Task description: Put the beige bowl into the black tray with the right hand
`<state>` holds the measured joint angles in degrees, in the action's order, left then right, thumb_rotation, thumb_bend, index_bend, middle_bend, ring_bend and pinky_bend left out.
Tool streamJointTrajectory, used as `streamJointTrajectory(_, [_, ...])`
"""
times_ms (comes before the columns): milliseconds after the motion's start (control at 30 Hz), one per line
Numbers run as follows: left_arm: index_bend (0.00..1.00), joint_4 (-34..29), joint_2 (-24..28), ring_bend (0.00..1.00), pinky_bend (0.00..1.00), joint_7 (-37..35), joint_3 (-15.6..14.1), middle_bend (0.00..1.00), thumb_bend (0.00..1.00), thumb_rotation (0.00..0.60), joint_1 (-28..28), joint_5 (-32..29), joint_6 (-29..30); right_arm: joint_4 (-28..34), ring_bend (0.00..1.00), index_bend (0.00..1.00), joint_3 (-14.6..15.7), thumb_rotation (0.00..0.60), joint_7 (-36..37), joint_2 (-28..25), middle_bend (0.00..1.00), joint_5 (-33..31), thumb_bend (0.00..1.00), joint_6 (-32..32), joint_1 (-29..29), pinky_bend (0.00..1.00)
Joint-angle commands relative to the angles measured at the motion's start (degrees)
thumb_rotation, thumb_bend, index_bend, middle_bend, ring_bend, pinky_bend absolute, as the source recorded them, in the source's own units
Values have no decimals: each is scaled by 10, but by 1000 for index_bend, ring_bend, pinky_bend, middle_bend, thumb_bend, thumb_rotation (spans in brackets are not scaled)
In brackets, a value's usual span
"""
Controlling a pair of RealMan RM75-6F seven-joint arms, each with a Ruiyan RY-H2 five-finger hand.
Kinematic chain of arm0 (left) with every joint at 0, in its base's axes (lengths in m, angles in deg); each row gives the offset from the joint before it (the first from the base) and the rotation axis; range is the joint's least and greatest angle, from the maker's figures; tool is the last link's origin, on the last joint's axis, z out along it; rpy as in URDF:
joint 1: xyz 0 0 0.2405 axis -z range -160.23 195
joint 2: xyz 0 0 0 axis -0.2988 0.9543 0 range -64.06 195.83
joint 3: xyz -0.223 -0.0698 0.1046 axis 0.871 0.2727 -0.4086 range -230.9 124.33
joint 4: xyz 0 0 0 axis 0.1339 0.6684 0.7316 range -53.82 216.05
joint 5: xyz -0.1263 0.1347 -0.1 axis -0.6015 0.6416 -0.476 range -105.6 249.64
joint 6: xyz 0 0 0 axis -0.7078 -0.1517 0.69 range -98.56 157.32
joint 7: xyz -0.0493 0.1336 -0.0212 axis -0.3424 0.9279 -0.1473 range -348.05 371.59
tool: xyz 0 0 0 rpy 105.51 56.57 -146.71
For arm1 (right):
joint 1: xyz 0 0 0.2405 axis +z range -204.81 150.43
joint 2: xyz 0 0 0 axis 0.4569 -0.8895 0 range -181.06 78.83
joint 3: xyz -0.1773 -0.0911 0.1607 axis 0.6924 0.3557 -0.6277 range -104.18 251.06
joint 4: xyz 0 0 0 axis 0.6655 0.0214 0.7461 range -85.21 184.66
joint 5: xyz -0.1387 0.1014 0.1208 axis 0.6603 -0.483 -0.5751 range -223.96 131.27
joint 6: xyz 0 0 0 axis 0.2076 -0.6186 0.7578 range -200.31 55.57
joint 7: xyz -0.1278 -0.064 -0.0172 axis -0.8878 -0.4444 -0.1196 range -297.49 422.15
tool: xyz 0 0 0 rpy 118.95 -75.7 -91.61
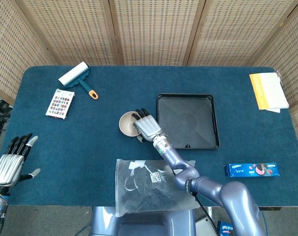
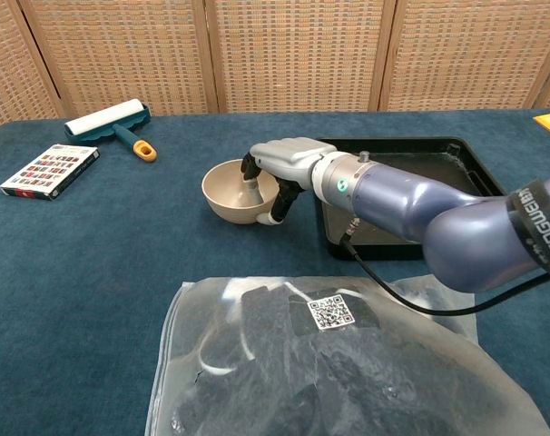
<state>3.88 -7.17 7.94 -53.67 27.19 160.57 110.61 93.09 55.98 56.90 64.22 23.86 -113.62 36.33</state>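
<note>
The beige bowl [image 1: 126,123] [image 2: 231,191] sits on the blue table just left of the black tray [image 1: 187,120] [image 2: 443,148]. My right hand [image 1: 147,127] [image 2: 281,166] grips the bowl's right rim, with fingers dipped inside and the thumb pressed against the outer wall. The tray holds nothing. At the table's near left corner, my left hand [image 1: 11,160] hovers with its fingers spread and holds nothing; only the head view shows it.
A clear plastic bag of dark cloth [image 1: 144,189] [image 2: 338,363] lies in front of the bowl. A lint roller [image 1: 75,76] [image 2: 107,118] and a card box [image 1: 60,103] [image 2: 50,170] lie far left. A blue cookie pack [image 1: 251,169] and yellow papers [image 1: 268,91] are at the right.
</note>
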Motion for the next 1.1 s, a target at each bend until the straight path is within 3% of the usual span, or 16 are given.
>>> streamJointTrajectory(33, [0, 0, 0, 0, 0, 1, 0, 0, 180, 600, 0, 0, 0, 2, 0, 630, -1, 600, -2, -1, 218, -1, 529, -2, -1, 105])
streamJointTrajectory(1100, [0, -3, 0, 0, 0, 9, 0, 0, 180, 600, 0, -1, -5, 57, 0, 675, -5, 600, -60, -34, 224, -14, 509, -40, -17, 105])
